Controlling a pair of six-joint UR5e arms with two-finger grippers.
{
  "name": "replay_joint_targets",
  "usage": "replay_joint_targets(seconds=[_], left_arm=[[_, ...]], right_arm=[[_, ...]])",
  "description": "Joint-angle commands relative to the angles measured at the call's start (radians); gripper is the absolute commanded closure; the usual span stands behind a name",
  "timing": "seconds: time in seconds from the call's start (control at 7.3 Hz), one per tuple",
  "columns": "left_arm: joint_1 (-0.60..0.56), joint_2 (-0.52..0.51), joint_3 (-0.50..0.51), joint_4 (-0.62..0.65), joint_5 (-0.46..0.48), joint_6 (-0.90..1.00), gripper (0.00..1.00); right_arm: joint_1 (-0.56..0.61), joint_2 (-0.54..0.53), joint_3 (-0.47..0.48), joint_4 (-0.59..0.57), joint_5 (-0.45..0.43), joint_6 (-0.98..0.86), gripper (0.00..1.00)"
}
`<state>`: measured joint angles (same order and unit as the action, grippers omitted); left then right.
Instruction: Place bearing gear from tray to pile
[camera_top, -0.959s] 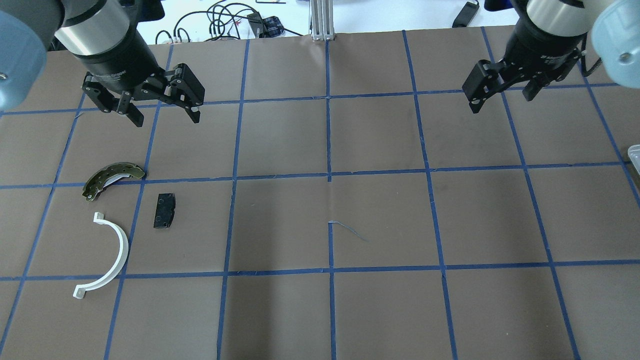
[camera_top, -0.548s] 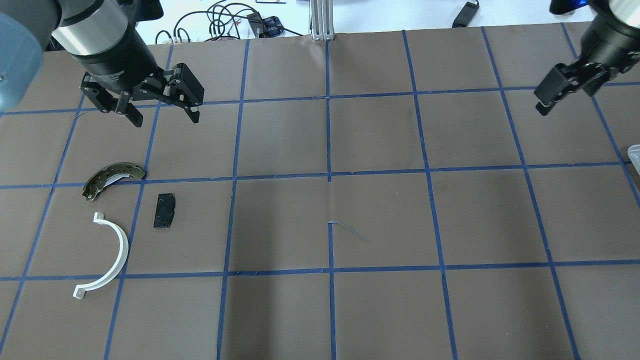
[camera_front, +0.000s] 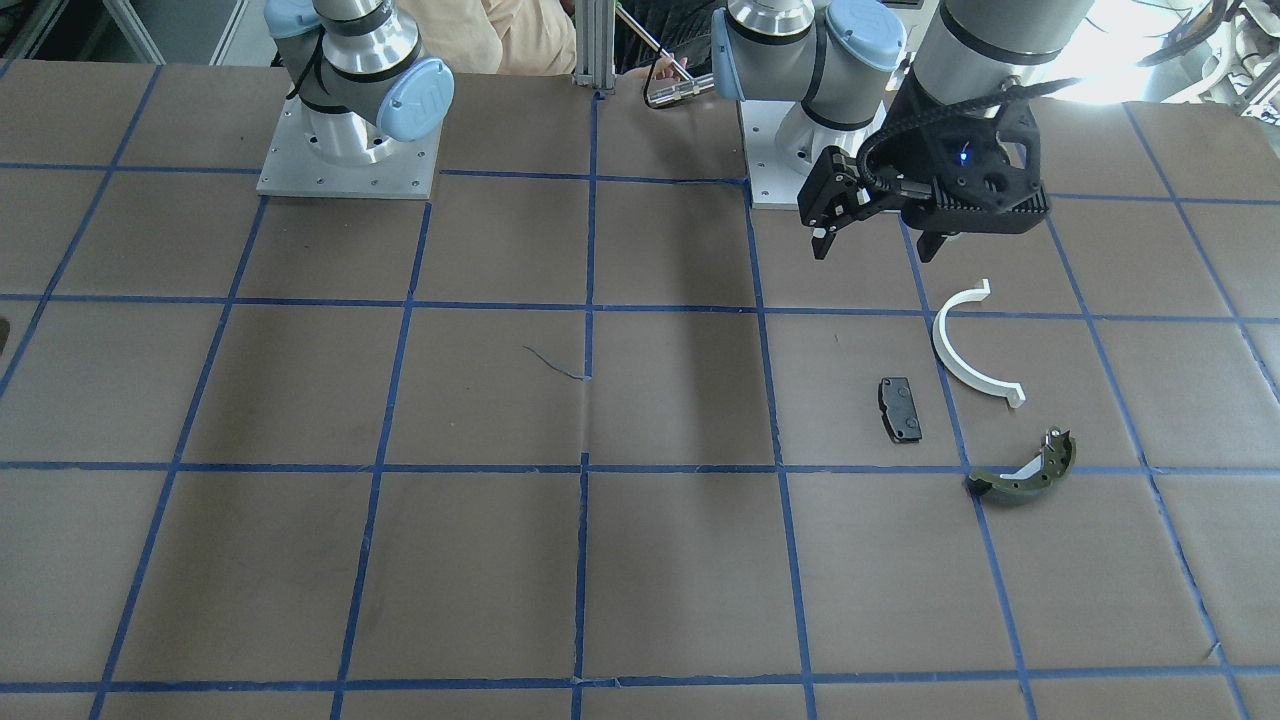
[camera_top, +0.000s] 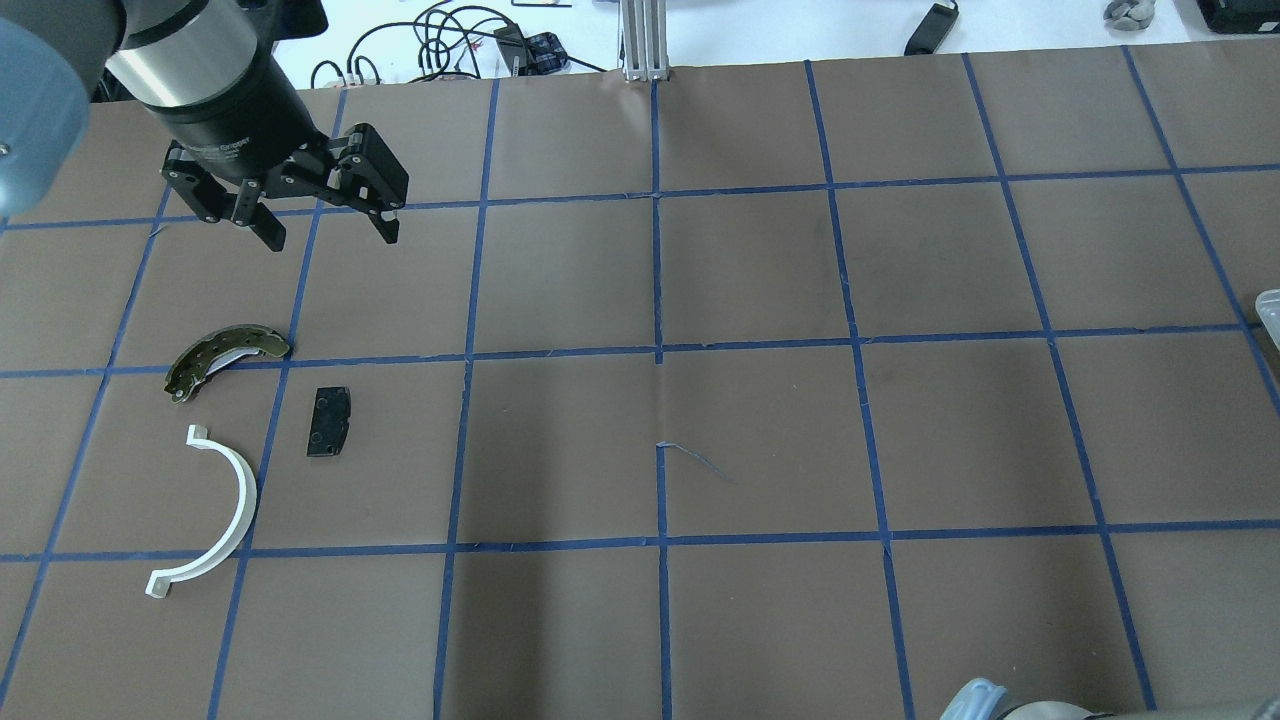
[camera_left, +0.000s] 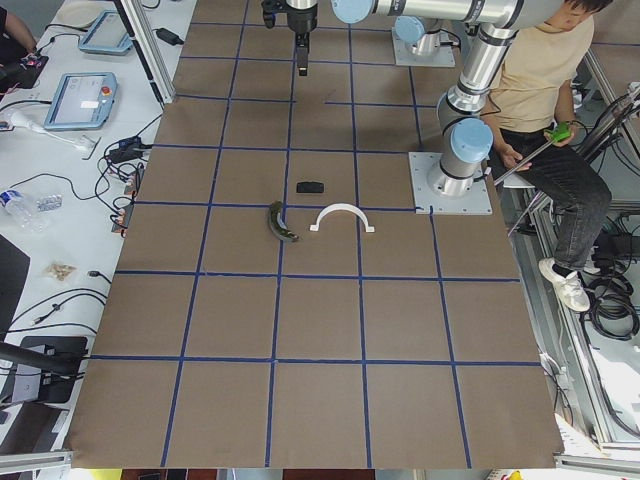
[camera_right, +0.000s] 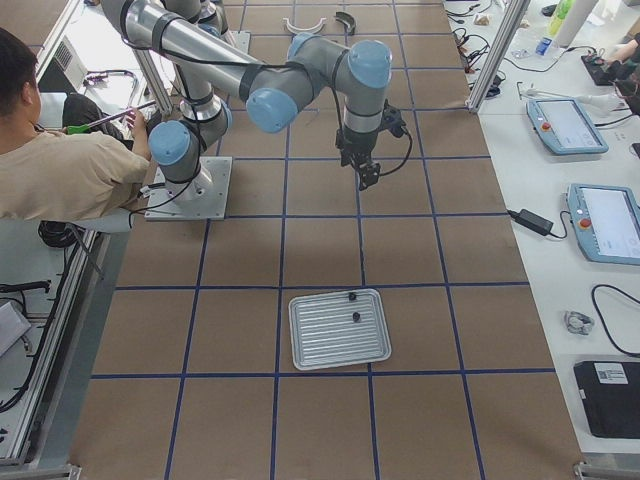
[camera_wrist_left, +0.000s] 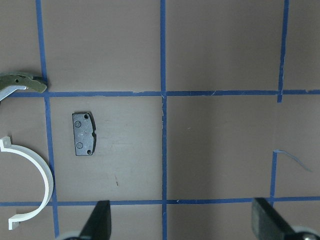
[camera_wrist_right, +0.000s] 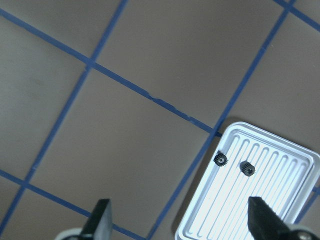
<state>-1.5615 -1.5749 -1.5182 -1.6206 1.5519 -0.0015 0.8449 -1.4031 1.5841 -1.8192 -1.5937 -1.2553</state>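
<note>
1. The right gripper (camera_wrist_right: 181, 220) hangs released over the bench (camera_wrist_right: 100, 125), its fingers spread wide and holding nothing.
2. At 4 o'clock in its wrist view lies a silver ribbed tray (camera_wrist_right: 280, 200).
3. One bearing gear (camera_wrist_right: 220, 159) rests flat in the tray near its 10 o'clock edge. It is small, black and round, with a toothed rim.
4. A second gear (camera_wrist_right: 246, 168) of the same look lies just beside it at 3 o'clock, not touching it.
5. The left gripper (camera_top: 331, 235) is also released and empty above the bench.
6. In the overhead view the pile lies at 6 o'clock from the left gripper, and includes a black pad (camera_top: 329, 421).
7. From the pad, an olive brake shoe (camera_top: 225, 360) is at 10 o'clock and a white half-ring (camera_top: 210, 510) at 8 o'clock. All three are apart.
</note>
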Motion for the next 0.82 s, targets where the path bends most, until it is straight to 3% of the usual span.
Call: replay_joint_targets(seconds=[0.0, 0.27, 0.68], left_arm=[[0.0, -0.005, 0.009, 0.001, -0.001, 0.0, 0.0], [0.0, -0.007, 0.007, 0.001, -0.001, 0.0, 0.0], [0.0, -0.014, 0.016, 0.002, -0.003, 0.0, 0.0]], right_arm=[[-0.148, 0.142, -0.007, -0.17, 0.009, -0.134, 0.0], [-0.179, 0.24, -0.012, -0.302, -0.002, -0.183, 0.0], [-0.178, 0.406, -0.085, -0.327, 0.007, -0.245, 0.0]])
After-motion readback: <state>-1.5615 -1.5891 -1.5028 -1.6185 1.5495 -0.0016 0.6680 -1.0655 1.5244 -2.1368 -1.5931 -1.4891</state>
